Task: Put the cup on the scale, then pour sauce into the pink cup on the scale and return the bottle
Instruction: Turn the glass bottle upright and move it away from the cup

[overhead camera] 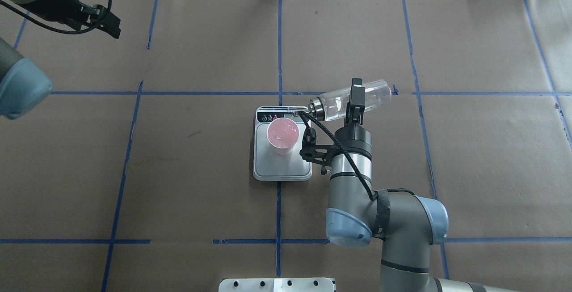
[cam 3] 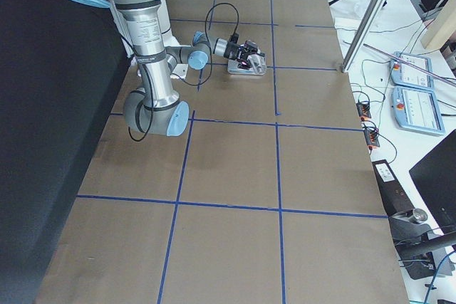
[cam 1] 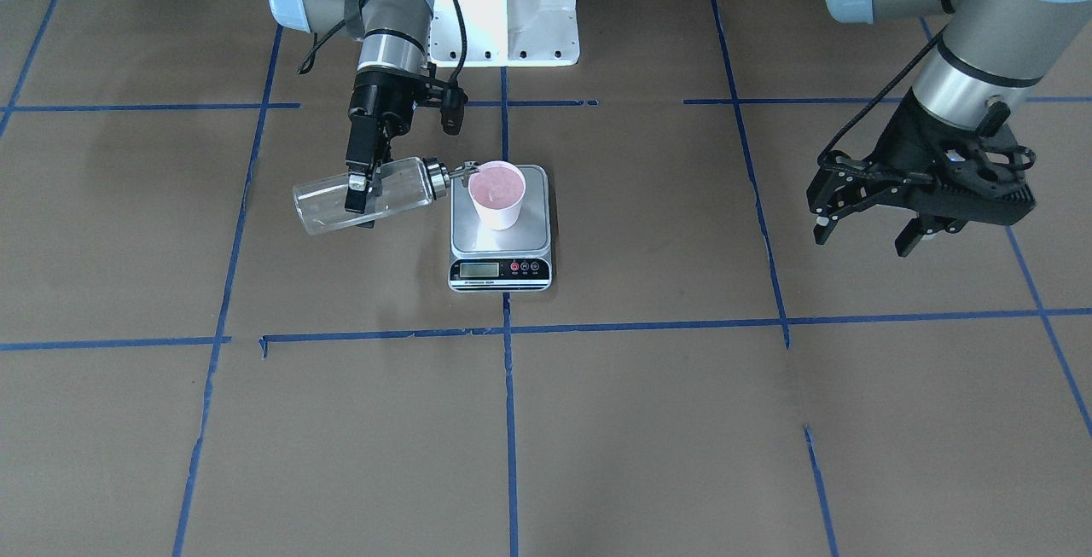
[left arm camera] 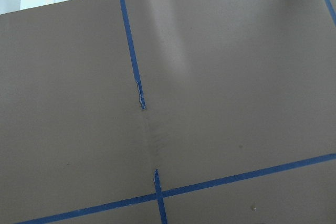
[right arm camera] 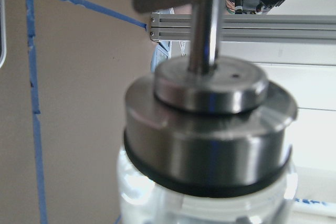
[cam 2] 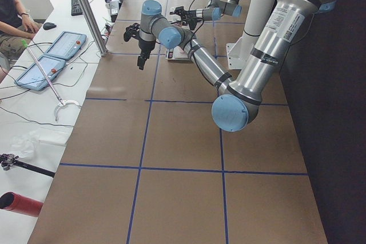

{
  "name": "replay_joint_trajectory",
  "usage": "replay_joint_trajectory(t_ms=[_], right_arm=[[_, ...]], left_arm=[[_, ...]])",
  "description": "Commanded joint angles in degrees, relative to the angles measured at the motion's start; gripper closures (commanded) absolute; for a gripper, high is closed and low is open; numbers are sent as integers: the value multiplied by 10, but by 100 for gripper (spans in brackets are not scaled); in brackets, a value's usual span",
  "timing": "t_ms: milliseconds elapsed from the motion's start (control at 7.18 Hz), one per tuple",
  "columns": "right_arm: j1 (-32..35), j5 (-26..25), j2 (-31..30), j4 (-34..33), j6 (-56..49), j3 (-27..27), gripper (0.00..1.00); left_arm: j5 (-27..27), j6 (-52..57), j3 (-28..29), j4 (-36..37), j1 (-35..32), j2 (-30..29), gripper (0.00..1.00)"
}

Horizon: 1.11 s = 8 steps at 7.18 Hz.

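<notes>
Overhead exterior: right fingers (overhead camera: 356, 91) clamp bottle (overhead camera: 376, 95), spout (cam 1: 467, 171) at cup (overhead camera: 283, 133); left fingers (cam 1: 910, 240) spread, empty.

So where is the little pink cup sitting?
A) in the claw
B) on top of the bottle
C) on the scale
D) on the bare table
C: the cup stands upright on the scale, while the right claw holds the bottle tipped beside it.
</notes>
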Motion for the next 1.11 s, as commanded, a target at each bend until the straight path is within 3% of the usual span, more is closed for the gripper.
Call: replay_joint_trajectory(t_ms=[0,279,557,975], right_arm=[[-6,33,-3,4,190,0,100],[-7,78,-1,10,311,6,100],[-5,97,-17,72,441,6,100],[-5,96,-86,233,629,4,100]], left_arm=[[0,-2,-1,0,0,0,11],[-9,-2,-4,1,0,0,11],[-14,-2,-5,1,0,0,11],[-15,-2,-8,1,-1,1,11]])
